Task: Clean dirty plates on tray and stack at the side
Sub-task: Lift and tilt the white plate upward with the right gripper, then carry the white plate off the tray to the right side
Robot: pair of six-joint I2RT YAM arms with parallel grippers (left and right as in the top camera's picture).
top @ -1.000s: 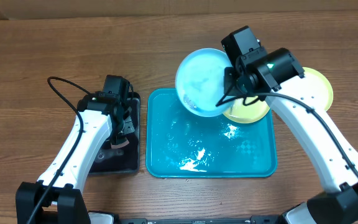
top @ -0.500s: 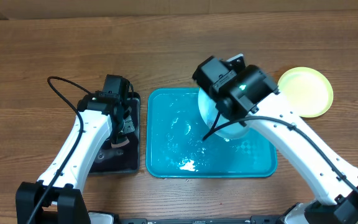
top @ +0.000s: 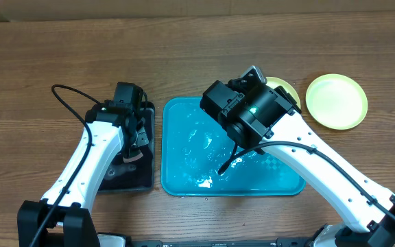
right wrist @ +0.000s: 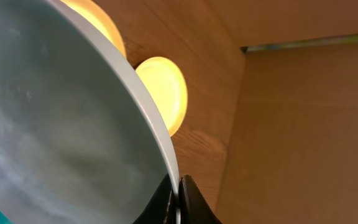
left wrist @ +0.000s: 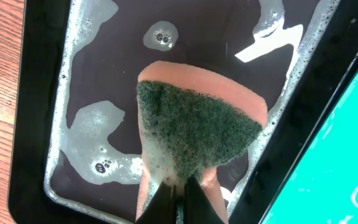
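While the wood-grain table (top: 197, 55) fills the overhead view, the tray (top: 177, 182) lies flat at its middle: a turquoise plastic rectangle with rounded corners and a raised rim, its long axis running left to right. Its glossy floor is wet, with white foam patches near the front edge.

Just left of the tray, side by side with it, sits a smaller black tray (top: 141, 180) with its long axis running near to far. Its dark floor holds thin pools of soapy suds (left wrist: 86, 137).

Well right of the tray's far right corner, a round yellow-green plate (top: 336, 101) lies flat on the table, smooth and clean-looking. A second yellow-green plate (top: 284, 87) overlaps the tray's far edge near that same corner, mostly covered by the right arm.

Over the tray's far right part, the right hand (right wrist: 178, 198) is pressed together on the thin rim of the light blue plate (right wrist: 61, 124). The plate spreads up and to the left from the fingers in the wrist view, its pale, wet, shallow face turned to the camera. From overhead the arm hides it.

Above the black tray, the left hand (left wrist: 178, 198) pinches the narrow end of a sponge (left wrist: 197, 130), salmon foam with a coarse dark green scouring face, frothy along one edge.
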